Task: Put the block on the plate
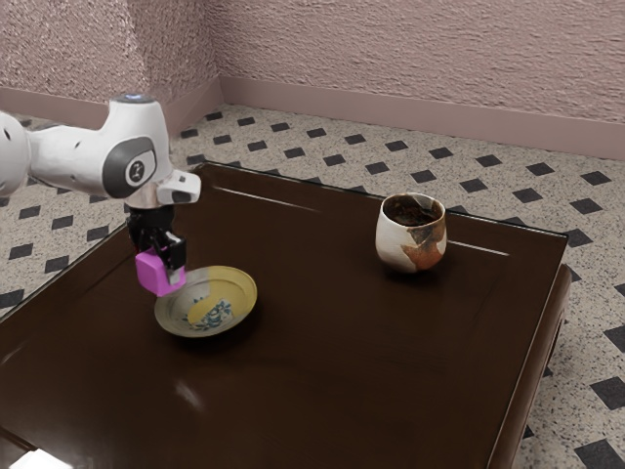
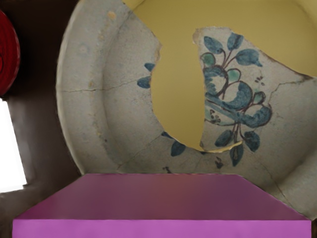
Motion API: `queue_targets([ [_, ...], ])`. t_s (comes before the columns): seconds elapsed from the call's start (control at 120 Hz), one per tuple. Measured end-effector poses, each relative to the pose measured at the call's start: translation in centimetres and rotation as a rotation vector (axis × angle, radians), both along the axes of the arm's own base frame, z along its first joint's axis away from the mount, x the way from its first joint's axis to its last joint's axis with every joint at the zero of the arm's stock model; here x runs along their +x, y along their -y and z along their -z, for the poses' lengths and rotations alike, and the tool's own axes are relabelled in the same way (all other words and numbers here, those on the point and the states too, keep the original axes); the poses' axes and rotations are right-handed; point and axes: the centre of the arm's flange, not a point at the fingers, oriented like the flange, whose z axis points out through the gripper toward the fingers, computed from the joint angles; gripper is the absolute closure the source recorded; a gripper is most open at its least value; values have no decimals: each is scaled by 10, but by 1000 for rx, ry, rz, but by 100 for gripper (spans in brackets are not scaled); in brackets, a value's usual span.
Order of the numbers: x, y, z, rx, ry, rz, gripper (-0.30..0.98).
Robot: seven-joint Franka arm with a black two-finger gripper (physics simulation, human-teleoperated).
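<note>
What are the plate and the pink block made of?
The plate looks like glazed pottery, with fine cracks and blue painted leaves. The block has smooth, even pink sides without visible grain: perhaps plastic or painted wood.

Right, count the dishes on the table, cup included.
2: the plate, nearer the gripper, and the cup, toward the exterior view's right. The red thing is cut off by the wrist view's edge; I can't tell what it is.
</note>
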Motion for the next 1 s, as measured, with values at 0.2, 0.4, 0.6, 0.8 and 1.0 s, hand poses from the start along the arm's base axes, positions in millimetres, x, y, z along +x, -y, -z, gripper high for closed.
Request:
queue_targets([
  [0.2,13,-3,14,-8,49,-25,26],
  [0.4,46,5,10,-9,145,-26,26],
  [0.6,47,23,12,-28,151,-23,26],
  [0.8,48,22,33,-30,122,-39,15],
  [1.0,57,41,11,-41,160,-16,6],
])
